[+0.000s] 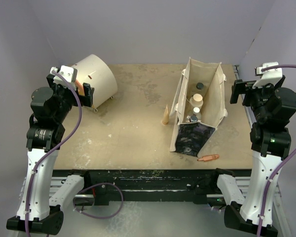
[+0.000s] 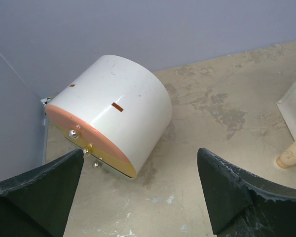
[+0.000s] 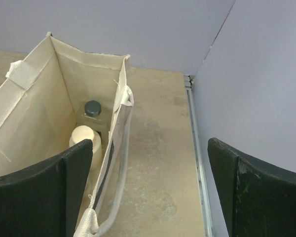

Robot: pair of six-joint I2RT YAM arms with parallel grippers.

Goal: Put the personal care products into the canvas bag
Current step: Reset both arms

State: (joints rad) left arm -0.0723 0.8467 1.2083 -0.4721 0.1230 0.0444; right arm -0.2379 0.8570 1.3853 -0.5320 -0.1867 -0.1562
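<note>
1. I am holding my left pincer [image 2: 140, 155] released and carrying nothing, raised at the left side of the surface [image 1: 133, 128] and looking down on the drum [image 1: 96, 79], which is lying on its side at the far left corner.
2. I am holding my right pincer [image 3: 150, 148] released and carrying nothing too, raised at the right edge, just beside the bag [image 1: 212, 94] and peering over its rim.
3. Both arms are standing well clear of the middle, which I judge to be a parked pose: I can see no bottles lying loose on the surface for either pincer to fetch.
4. The bag is standing upright right of centre, its mouth gaping wide, likely so things can drop straight in; its dark printed panel is facing the near edge.
5. The bottles are sitting inside the bag: a dark-capped bottle [image 1: 200, 85] at the far end, a cream bottle [image 1: 198, 98] next to it, and another dark cap [image 1: 193, 118] nearer the printed side. How many are there in all I cannot tell, since the walls are hiding the bottom.
6. A cone [image 1: 165, 116] is standing just beside the bag's left wall, and an orange stick [image 1: 207, 158] is lying near its front corner; both are resting outside, as they should.
7. Judging by this, the packing is looking finished or nearly so.
</note>
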